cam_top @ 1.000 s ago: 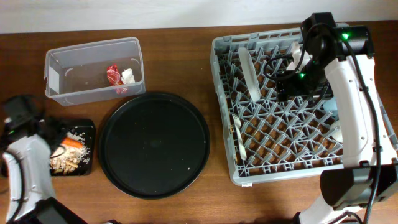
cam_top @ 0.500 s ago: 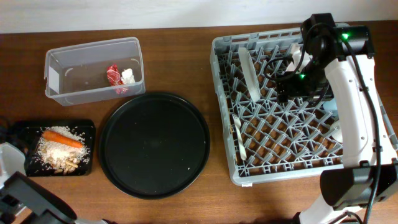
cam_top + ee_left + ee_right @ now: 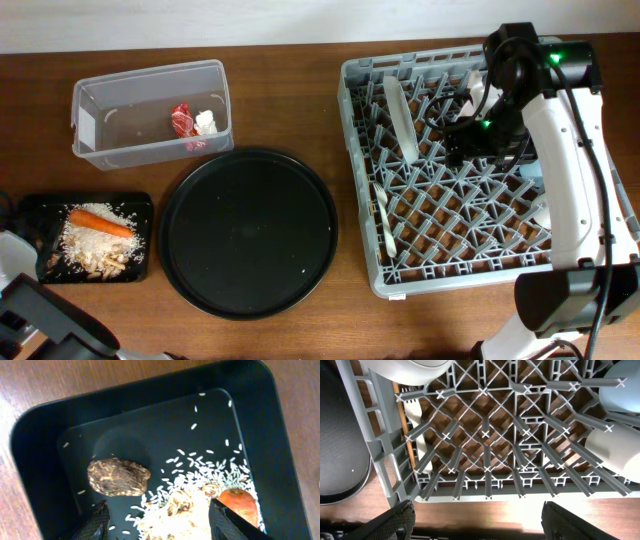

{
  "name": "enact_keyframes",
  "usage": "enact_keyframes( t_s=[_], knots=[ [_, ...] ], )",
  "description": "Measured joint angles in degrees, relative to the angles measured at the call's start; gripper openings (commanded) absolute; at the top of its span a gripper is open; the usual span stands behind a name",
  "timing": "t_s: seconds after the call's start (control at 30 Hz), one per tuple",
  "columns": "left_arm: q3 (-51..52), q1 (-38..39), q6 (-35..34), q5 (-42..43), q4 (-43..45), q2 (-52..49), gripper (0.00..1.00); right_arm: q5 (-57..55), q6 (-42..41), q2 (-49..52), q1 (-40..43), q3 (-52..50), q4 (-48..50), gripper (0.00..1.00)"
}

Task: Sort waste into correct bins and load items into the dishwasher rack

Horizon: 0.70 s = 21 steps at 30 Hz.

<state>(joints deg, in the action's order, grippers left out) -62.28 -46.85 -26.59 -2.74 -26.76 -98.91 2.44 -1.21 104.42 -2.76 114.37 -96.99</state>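
By the left edge of the table (image 3: 290,90), left gripper (image 3: 160,522) gapes over the black tray (image 3: 280,460); right gripper (image 3: 482,520) gapes over the dishwasher rack (image 3: 385,475).

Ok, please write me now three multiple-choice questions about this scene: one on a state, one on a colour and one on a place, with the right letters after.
1. The plate in the dishwasher rack:
A) lies flat
B) stands on its edge
C) is broken in pieces

2. The wrapper in the clear tub is:
A) red
B) green
C) blue

3. The carrot lies:
A) in the clear tub
B) in the dishwasher rack
C) in the shallow black tray

Answers:
1 B, since from overhead the plate shows only as a narrow sliver.
2 A, since the crumpled piece is plainly red beside a white scrap.
3 C, since the carrot sits inside that tray's walls at the table's left.
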Motion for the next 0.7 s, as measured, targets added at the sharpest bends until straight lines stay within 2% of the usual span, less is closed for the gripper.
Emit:
enact_keyframes(
  t_s=[0.2, 0.33, 0.43, 0.53, 0.57, 0.6, 0.7],
  knots=[
    [-1.8, 1.5, 0.3, 7.2, -0.4, 2.8, 0.69, 0.0, 0.0, 0.0, 0.0, 0.0, 0.0, 0.84],
    [-4.0, 9.3, 1.3, 9.6, -1.0, 7.7, 0.69, 0.0, 0.0, 0.0, 0.0, 0.0, 0.3, 0.86],
    [-4.8, 22.4, 4.3, 10.4, -2.3, 10.1, 0.77, 0.7, 0.0, 0.0, 0.0, 0.0, 1.9, 0.87],
    [-4.8, 33.9, 7.2, 9.5, -7.0, 10.2, 0.97, 5.1, -0.1, 0.0, 0.0, 0.0, 6.3, 0.91],
    [-4.8, 40.1, 7.9, 8.0, -9.8, 10.2, 0.99, 7.8, 0.0, 0.0, 0.0, -0.1, 8.7, 0.98],
    [-5.0, 45.2, 9.3, 5.9, -15.0, 10.2, 0.99, 8.7, 0.0, 0.0, 0.0, -0.1, 9.9, 0.99],
    [-5.2, 51.5, 11.3, 4.6, -23.6, 10.2, 0.99, 11.9, 0.2, 0.0, 0.0, -0.2, 14.0, 0.99]
  ],
)
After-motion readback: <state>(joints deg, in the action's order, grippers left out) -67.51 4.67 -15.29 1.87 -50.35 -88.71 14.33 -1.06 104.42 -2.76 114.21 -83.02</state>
